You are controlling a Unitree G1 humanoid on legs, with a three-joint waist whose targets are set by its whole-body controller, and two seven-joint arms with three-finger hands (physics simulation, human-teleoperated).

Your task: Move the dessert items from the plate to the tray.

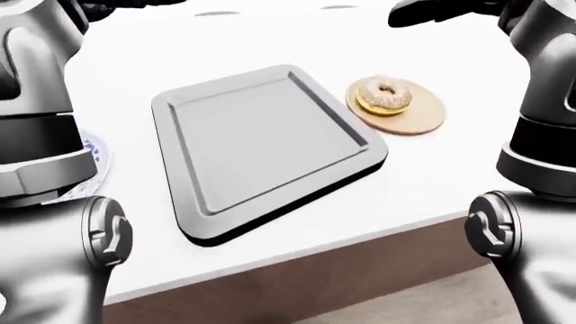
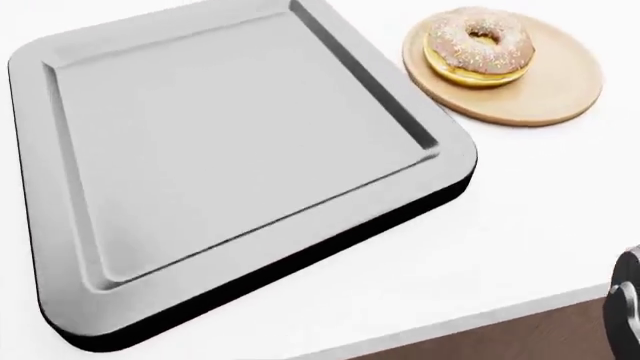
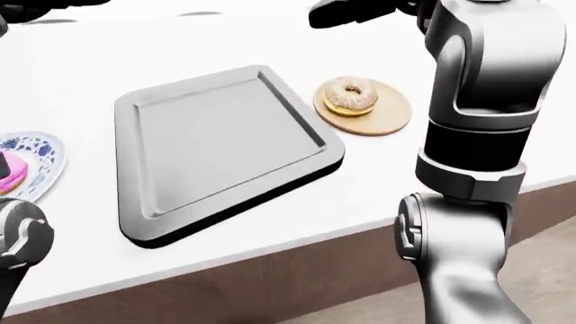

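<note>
A grey tray [image 2: 250,150] lies empty in the middle of the white counter. To its right, a glazed sprinkled donut [image 2: 480,46] sits on a round wooden plate [image 2: 540,97]. At the left edge of the right-eye view, a pink dessert [image 3: 7,170] lies on a blue-patterned plate [image 3: 45,158], partly cut off. My right hand [image 3: 353,13] hovers dark at the top, above and beyond the donut, touching nothing. My left hand [image 3: 36,7] is a dark shape at the top left, mostly cut off. I cannot make out either hand's finger pose.
The white counter [image 1: 432,182] ends in an edge near the bottom of the views, with a brown cabinet face [image 1: 360,283] and floor below. My forearms [image 3: 477,101] rise at both sides of the eye views.
</note>
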